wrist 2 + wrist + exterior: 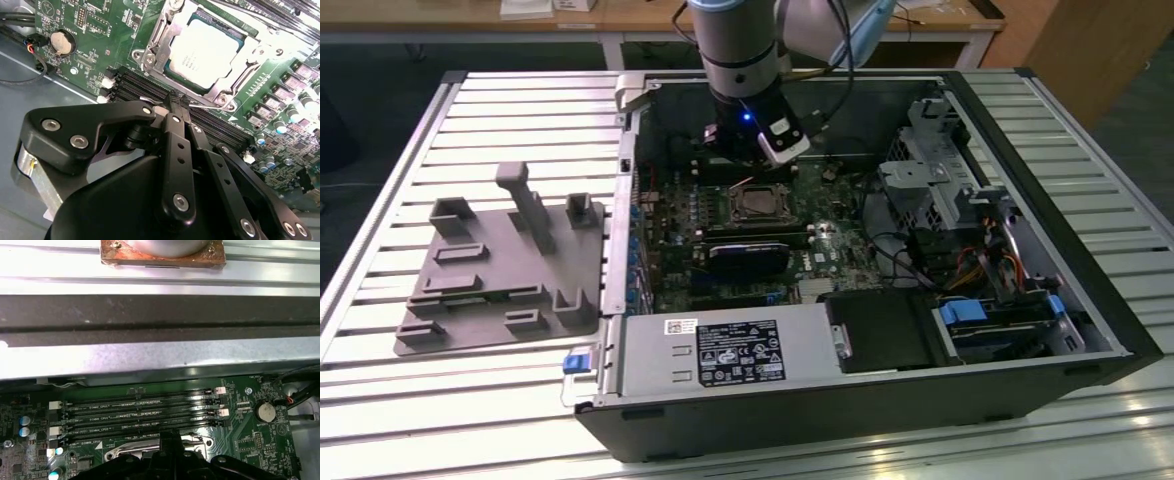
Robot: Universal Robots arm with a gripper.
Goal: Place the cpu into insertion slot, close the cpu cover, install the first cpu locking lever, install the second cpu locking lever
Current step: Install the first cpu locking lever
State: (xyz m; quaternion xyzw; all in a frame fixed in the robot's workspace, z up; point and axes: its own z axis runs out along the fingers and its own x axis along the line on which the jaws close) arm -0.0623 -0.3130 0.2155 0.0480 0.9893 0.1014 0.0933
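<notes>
Black linkages of the gripper crowd the second wrist view, its fingers clenched on a thin silvery locking lever just beside the long black memory slots. Beyond the tips, the cpu lies seated in the insertion slot, with the cpu cover folded flat around it. In the exterior view the arm reaches down into the open computer case on the slatted tabletop.
</notes>
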